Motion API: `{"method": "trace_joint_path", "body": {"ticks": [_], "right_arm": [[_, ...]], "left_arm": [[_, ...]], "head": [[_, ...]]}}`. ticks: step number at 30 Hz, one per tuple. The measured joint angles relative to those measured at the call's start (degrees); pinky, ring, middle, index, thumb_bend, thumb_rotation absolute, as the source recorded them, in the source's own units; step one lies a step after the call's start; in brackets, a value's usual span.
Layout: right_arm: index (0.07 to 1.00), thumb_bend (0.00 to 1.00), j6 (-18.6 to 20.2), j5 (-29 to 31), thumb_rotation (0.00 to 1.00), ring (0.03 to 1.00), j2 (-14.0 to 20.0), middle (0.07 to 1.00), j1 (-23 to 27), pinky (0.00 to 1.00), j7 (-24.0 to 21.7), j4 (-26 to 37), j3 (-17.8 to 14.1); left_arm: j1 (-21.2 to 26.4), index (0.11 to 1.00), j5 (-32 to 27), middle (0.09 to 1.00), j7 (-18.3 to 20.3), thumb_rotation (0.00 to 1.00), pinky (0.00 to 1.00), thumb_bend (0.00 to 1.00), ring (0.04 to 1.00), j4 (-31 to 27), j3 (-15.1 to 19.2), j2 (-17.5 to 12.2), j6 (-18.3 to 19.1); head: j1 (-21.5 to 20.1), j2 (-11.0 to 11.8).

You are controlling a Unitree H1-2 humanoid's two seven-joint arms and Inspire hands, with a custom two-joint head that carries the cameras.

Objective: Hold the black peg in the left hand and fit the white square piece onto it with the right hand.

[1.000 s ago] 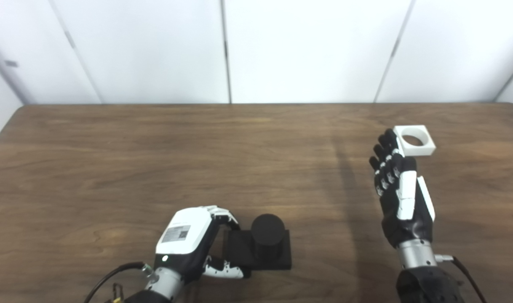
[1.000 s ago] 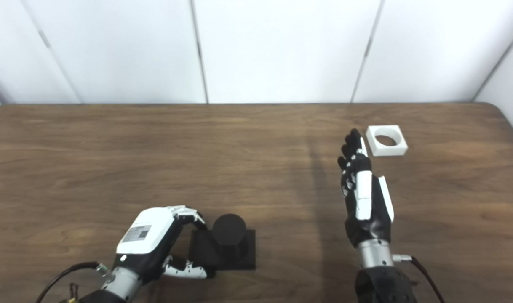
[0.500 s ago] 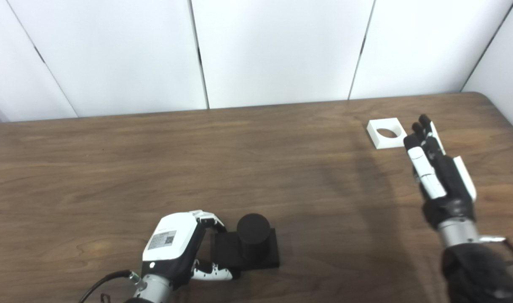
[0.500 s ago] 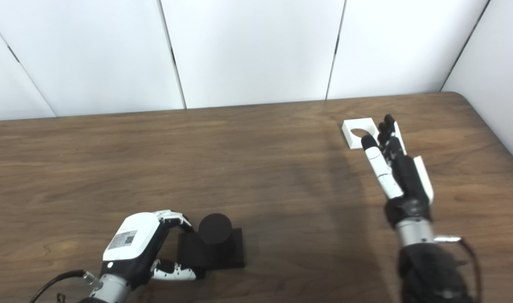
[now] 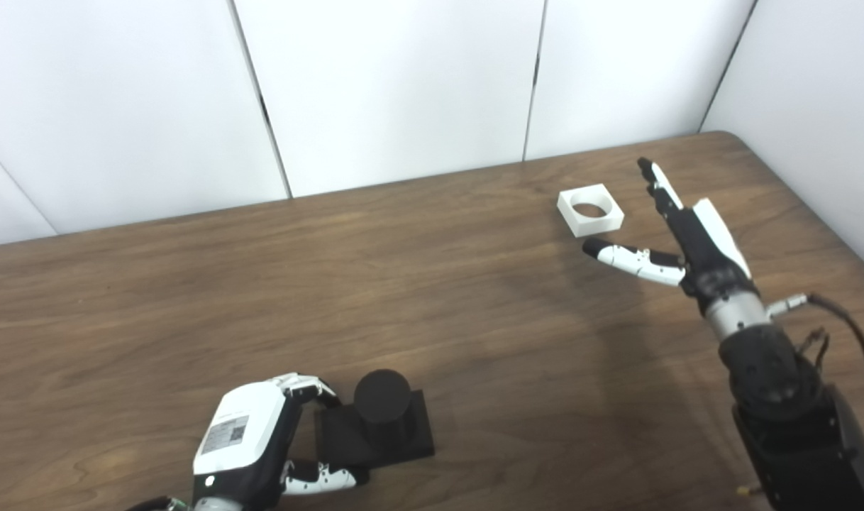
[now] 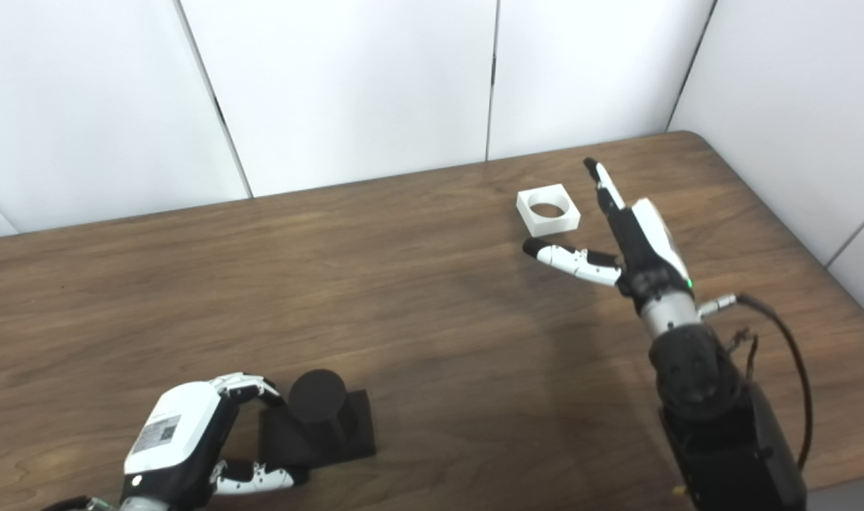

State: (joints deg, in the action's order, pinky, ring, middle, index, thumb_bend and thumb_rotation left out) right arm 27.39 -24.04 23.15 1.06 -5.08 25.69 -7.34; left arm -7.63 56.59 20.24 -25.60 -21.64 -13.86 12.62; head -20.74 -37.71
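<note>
- One dark brown wooden worktop [image 5: 191, 284] with rounded corners fills the scene beneath white wall panels; the whole view has swung toward its right end over the last second, which is the camera turning, not the objects shifting.
- Two black-and-white robot hands are at work. The right hand [image 5: 677, 231] has travelled past the near side of the white piece and now hovers just beside it, thumb and fingers spread wide, holding nothing. A second ago its fingers were straight and together, short of the piece; the splayed pose suggests a grasp is being set up.
- The left hand [image 5: 251, 443] is unchanged, curled around the edge of the one black square-based peg block [image 5: 375, 426], which rests on the worktop near the front edge, its round post upright.
- One white square plastic piece with a round hole [image 5: 590, 209] lies flat near the far right corner, untouched, well apart from the peg.
</note>
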Motion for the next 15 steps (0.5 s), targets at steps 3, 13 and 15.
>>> {"method": "trace_joint_path", "body": {"ticks": [3, 13, 15], "right_arm": [[0.991, 0.82, 0.0, -3.3, 0.39, 0.992, 1.2, 1.0, 2.6, 0.89, -3.6, -2.6, 0.2], [0.984, 0.89, 0.0, -11.7, 0.32, 1.0, 4.9, 1.0, 11.1, 0.84, -14.8, -9.0, 0.6], [0.98, 0.91, 0.0, -13.1, 0.33, 1.0, 6.1, 1.0, 12.6, 0.86, -16.1, -10.8, 2.0]], "left_arm": [[0.2, 0.489, -0.2, 0.773, 0.0, 0.06, 0.83, 0.52, 0.835, 0.2, 0.0, -0.2, -0.1], [0.3, 0.489, -2.5, 0.771, -2.1, 0.06, 0.83, 0.52, 0.83, 1.7, 0.6, -1.1, -2.3], [0.3, 0.489, -2.5, 0.773, -2.3, 0.06, 0.83, 0.52, 0.831, 1.8, 0.5, -1.1, -2.4]], "head": [[-0.6, 0.4], [-4.0, 1.9], [-4.3, 2.2]]}}
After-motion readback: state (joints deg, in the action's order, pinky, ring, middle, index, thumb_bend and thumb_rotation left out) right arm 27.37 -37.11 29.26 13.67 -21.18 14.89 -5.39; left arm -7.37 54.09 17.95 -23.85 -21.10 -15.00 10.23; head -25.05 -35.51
